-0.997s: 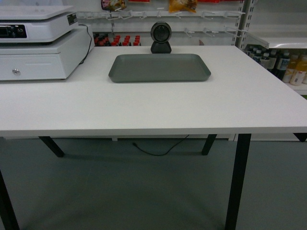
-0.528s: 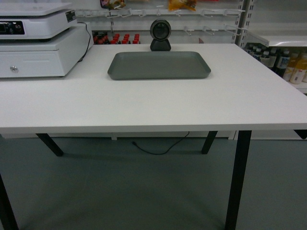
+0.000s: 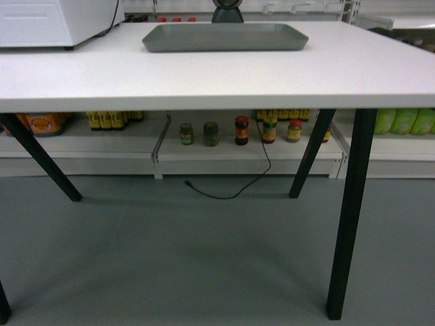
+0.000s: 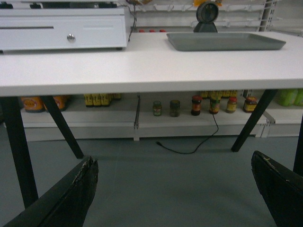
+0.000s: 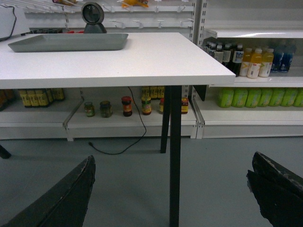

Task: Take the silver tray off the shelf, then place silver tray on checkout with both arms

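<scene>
Grey-silver tray: the silver tray [image 3: 225,37] lies flat on the white checkout [image 3: 204,75], toward its far edge and well back from the near one; no gripper touches it.
Same tray, wrist views: it sits at the far right of the counter in the left wrist view [image 4: 226,41] and at the far left in the right wrist view [image 5: 68,42].
Behind the tray: a dark round scanner on a stand [image 4: 207,15] stands just beyond the tray's far rim.
Counter's left end: a white cash drawer [image 4: 64,33] with a small round lock rests on the checkout, apart from the tray.
Left gripper: the left gripper [image 4: 175,189] hangs low in front of the counter, its two black fingers spread wide with nothing between them.
Right gripper: the right gripper [image 5: 170,191] is likewise spread wide and empty, below the level of the countertop.
Under the counter: small jars [image 3: 241,130] stand in a row on a low shelf [image 3: 245,151], and a black cable [image 3: 228,190] trails onto the grey floor [image 3: 204,258].
Right side: bottled drinks [image 5: 253,61] fill the store shelving.
</scene>
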